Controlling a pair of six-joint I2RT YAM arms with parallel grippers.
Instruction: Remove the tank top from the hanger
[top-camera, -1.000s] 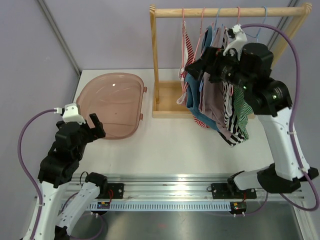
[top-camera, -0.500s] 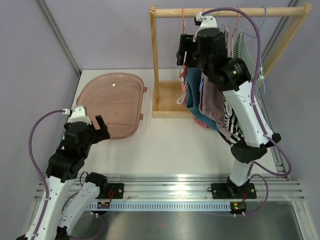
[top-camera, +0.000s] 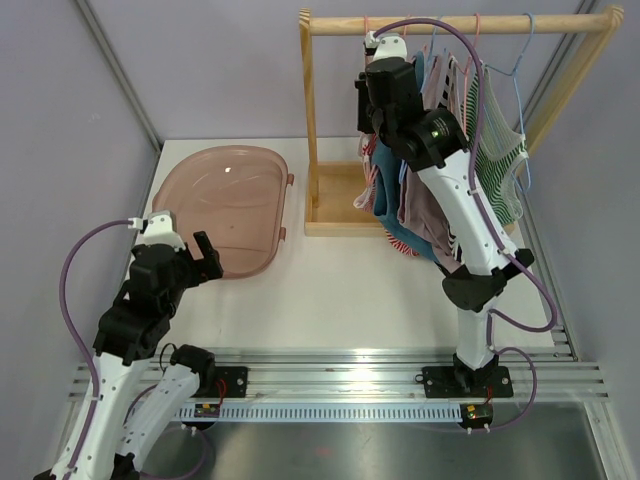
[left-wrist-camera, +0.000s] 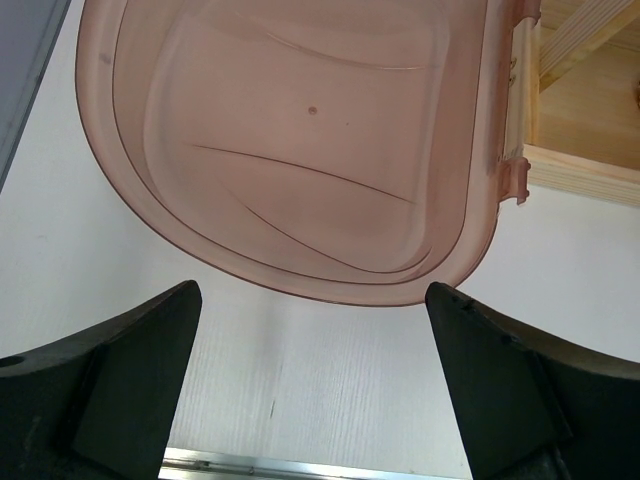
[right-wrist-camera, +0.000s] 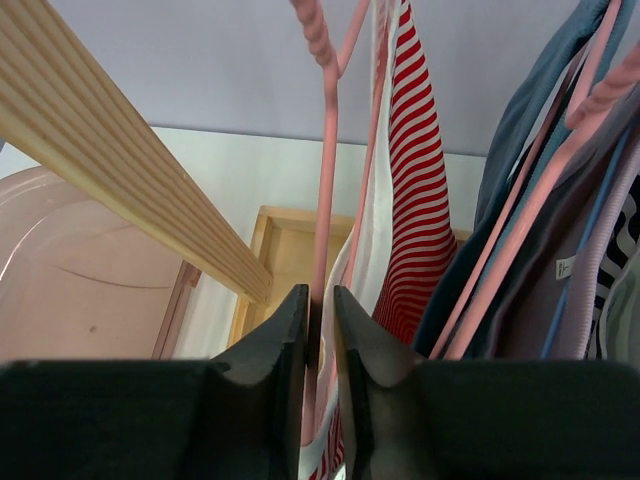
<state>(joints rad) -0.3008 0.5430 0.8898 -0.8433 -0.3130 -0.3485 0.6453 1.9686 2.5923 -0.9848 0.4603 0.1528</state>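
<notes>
We list: right gripper (right-wrist-camera: 320, 320), pinching pink hanger (right-wrist-camera: 327, 150) of red-striped tank top (right-wrist-camera: 415, 200), left end of rail (right-wrist-camera: 120, 170); left gripper (left-wrist-camera: 310, 385), spread wide, beside near rim of tub (left-wrist-camera: 300, 283).

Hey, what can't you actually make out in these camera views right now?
Top view: the right gripper tips, hidden behind its own wrist.
Right wrist view: the pink hanger hook, cut off by the top edge.
Left wrist view: the pink tub far rim, cut off by the top edge.
</notes>
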